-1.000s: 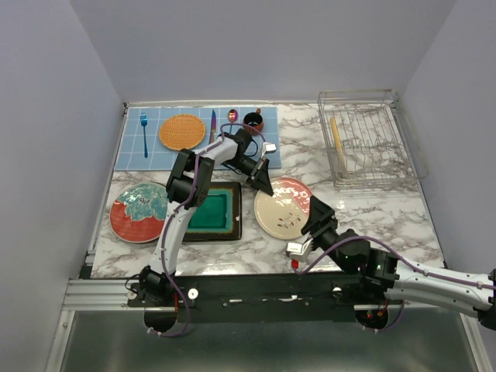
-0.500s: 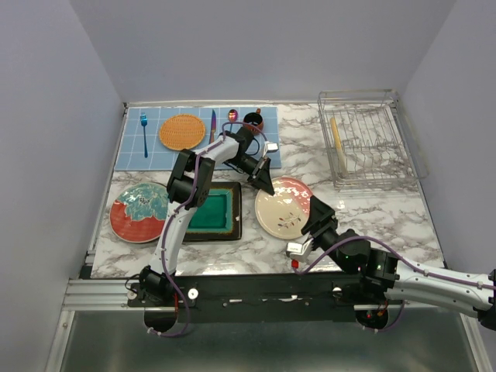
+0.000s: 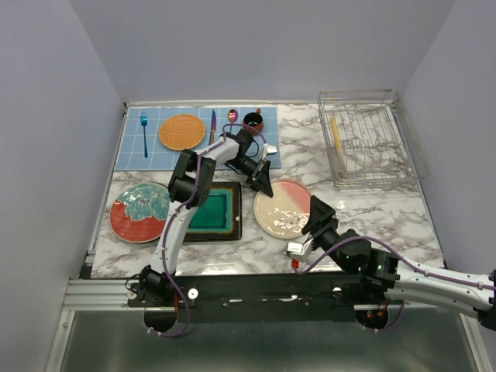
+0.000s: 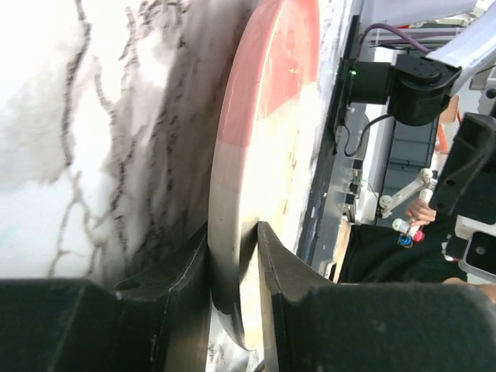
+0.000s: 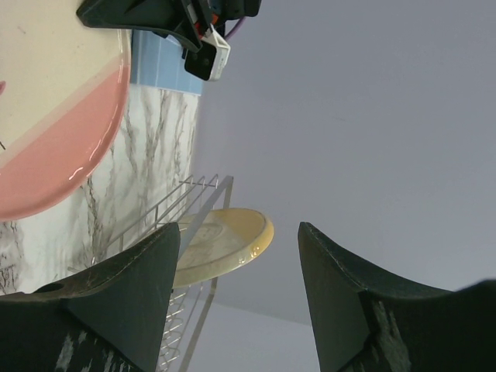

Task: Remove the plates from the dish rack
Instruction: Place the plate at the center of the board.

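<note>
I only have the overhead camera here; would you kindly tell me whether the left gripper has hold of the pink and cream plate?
Observer: No. In the left wrist view the left gripper has the rim of the pink and cream plate between its fingers, but with a gap showing on one side.
Operator: Thank you. Is the right gripper carrying anything?
Observer: No. The right wrist view shows the right gripper open, with nothing between its fingers.
Operator: And what is in the rack?
Observer: That same view shows a round, pale yellow plate standing in the rack.
</note>
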Controlling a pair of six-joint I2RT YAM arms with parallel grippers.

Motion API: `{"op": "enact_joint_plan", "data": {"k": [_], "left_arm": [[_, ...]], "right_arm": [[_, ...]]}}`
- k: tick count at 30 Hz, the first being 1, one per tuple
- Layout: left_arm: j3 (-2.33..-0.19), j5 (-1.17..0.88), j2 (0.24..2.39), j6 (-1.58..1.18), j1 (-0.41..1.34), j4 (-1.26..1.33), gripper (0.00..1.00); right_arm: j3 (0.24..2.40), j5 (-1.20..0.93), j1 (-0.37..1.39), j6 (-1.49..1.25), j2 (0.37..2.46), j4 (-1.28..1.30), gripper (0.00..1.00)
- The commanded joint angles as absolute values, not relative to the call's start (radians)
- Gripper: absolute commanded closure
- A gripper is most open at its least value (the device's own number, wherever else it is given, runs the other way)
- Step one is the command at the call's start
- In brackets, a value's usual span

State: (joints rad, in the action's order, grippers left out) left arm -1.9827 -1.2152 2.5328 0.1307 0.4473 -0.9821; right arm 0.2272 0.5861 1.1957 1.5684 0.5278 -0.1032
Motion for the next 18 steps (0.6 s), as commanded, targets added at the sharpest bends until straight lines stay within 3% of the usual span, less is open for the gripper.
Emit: {"op": "enact_joint_plan", "data": {"k": [1, 4, 18], "left_arm": [[-2.009, -1.138, 2.548, 0.179, 0.445, -0.953, 0.63], [-2.017, -1.129, 2.551, 0.181, 0.443, -0.954, 0.56], [-2.003, -1.029, 2.505, 0.176, 0.44, -0.95, 0.41]], "right_arm": [[0.218, 0.569, 1.195, 1.571, 0.514, -0.081, 0.3], [0.218, 0.566, 1.195, 1.569, 0.512, -0.08, 0.3], [0.216, 0.56, 1.195, 1.551, 0.506, -0.049, 0.3]]}}
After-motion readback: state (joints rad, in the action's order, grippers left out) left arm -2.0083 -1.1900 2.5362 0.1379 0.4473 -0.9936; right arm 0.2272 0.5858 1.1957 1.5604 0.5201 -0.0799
